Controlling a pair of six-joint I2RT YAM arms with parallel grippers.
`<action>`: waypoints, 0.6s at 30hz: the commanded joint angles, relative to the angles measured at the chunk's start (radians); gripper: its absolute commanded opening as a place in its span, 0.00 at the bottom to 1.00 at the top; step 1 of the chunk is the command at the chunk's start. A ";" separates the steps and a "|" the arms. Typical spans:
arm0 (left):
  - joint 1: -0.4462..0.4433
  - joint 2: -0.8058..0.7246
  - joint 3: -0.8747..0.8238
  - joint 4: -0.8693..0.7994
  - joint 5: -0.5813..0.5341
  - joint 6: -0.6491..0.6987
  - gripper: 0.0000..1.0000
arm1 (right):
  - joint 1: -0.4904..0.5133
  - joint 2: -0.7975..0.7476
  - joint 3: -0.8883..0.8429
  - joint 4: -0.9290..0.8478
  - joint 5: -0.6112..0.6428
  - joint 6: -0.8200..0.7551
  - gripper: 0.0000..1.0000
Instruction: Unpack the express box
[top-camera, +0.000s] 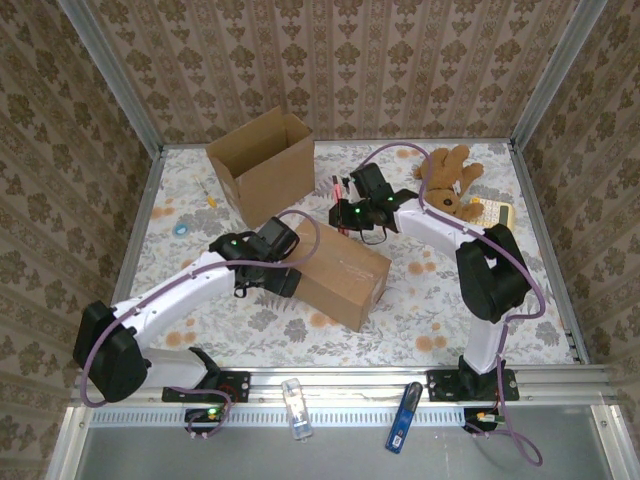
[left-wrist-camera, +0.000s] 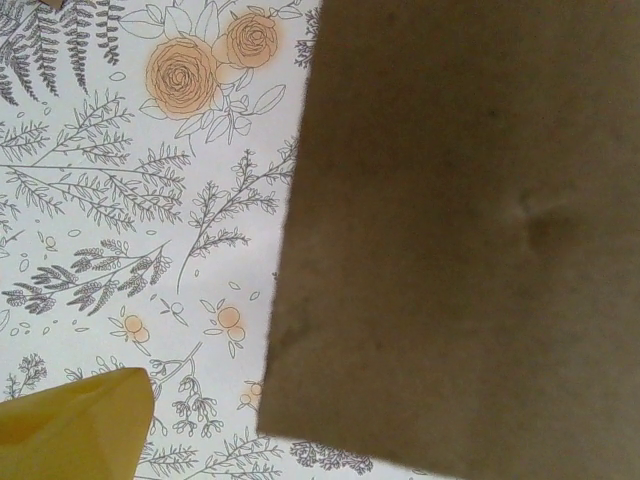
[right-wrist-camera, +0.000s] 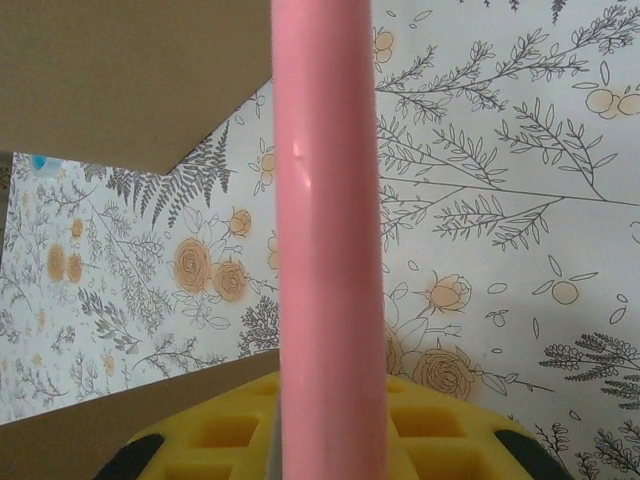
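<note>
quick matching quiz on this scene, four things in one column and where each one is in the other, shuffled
Things
1. upright box
2. flat box
3. teddy bear
4. pink stick

Places
A. back right of the table
B. gripped in the right tool
C. middle of the table
D. back left of the table

Pairs: 1-D, 2-C, 3-A, 4-B
</note>
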 joint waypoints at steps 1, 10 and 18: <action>-0.004 -0.028 -0.008 0.068 -0.020 -0.053 0.95 | 0.037 0.005 0.066 -0.036 -0.012 -0.004 0.00; -0.002 -0.131 0.021 0.009 0.023 -0.030 1.00 | -0.010 -0.065 0.151 -0.172 0.202 -0.072 0.00; 0.000 -0.228 0.077 -0.108 0.055 -0.017 1.00 | -0.061 -0.362 0.018 -0.337 0.423 -0.089 0.00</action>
